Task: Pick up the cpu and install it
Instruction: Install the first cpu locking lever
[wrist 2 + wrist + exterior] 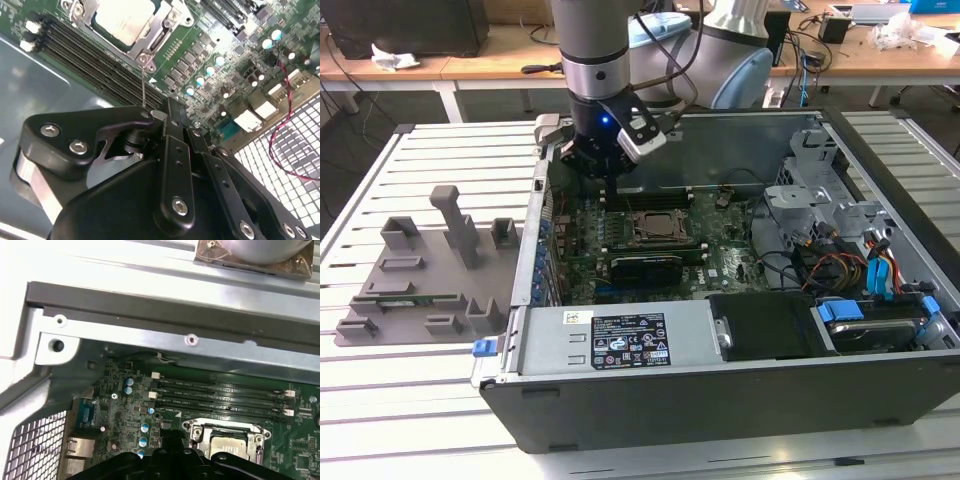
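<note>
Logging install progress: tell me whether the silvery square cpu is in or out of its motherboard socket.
In. The silvery square cpu lies flat inside the metal-framed motherboard socket, seen in both wrist views; the black gripper hovers beside it.

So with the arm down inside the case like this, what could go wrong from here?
The gripper hangs low by the case wall, close above the memory slots; a sideways slip could knock either. The cpu already lies in its socket frame, so a downward push near the thin lever might bend it.
</note>
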Robot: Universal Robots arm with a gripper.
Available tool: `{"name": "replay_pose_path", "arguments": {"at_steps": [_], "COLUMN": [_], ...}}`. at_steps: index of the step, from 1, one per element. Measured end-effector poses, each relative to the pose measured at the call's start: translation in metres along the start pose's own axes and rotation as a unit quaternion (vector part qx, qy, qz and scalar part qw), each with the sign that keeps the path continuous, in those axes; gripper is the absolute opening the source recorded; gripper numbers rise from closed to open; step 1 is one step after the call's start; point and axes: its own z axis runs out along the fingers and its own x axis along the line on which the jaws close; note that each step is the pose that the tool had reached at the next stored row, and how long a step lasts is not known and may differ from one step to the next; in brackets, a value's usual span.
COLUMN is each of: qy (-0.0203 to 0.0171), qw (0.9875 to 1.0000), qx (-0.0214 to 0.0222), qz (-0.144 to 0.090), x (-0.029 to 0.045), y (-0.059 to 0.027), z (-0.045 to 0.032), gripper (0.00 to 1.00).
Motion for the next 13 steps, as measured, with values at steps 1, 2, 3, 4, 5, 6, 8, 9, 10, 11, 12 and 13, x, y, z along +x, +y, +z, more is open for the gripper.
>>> {"name": "replay_pose_path", "arguments": {"at_steps": [1, 2, 3, 4, 5, 6, 8, 9, 10, 11, 12, 13], "qy": [-0.0006, -0.0014, -0.0023, -0.0032, -0.0038, -0.0043, -0.0044, -0.0044, -0.0043, -0.0043, -0.0043, -0.0044], "qw": [1.0000, 1.0000, 0.9999, 0.9997, 0.9996, 0.9995, 0.9995, 0.9995, 0.9995, 0.9995, 0.9995, 0.9995], "qx": [-0.0032, -0.0090, -0.0163, -0.0227, -0.0267, -0.0308, -0.0312, -0.0313, -0.0312, -0.0312, -0.0312, -0.0312], "qz": [0.000, 0.000, 0.001, 0.001, 0.001, 0.001, 0.001, 0.001, 0.001, 0.001, 0.001, 0.001], "x": [0.0011, 0.0013, 0.0013, 0.0014, 0.0014, 0.0014, 0.0013, -0.0001, -0.0027, -0.0044, -0.0066, -0.0111], "y": [0.0001, 0.0002, 0.0002, 0.0002, 0.0002, 0.0002, 0.0002, -0.0001, -0.0004, -0.0006, -0.0009, -0.0015], "z": [-0.0001, -0.0001, -0.0001, -0.0001, -0.0001, -0.0001, 0.0000, 0.0000, 0.0001, 0.0002, 0.0002, 0.0004], "gripper": [0.11, 0.11, 0.11, 0.11, 0.11, 0.11, 0.11, 0.11, 0.11, 0.11, 0.11, 0.11]}}
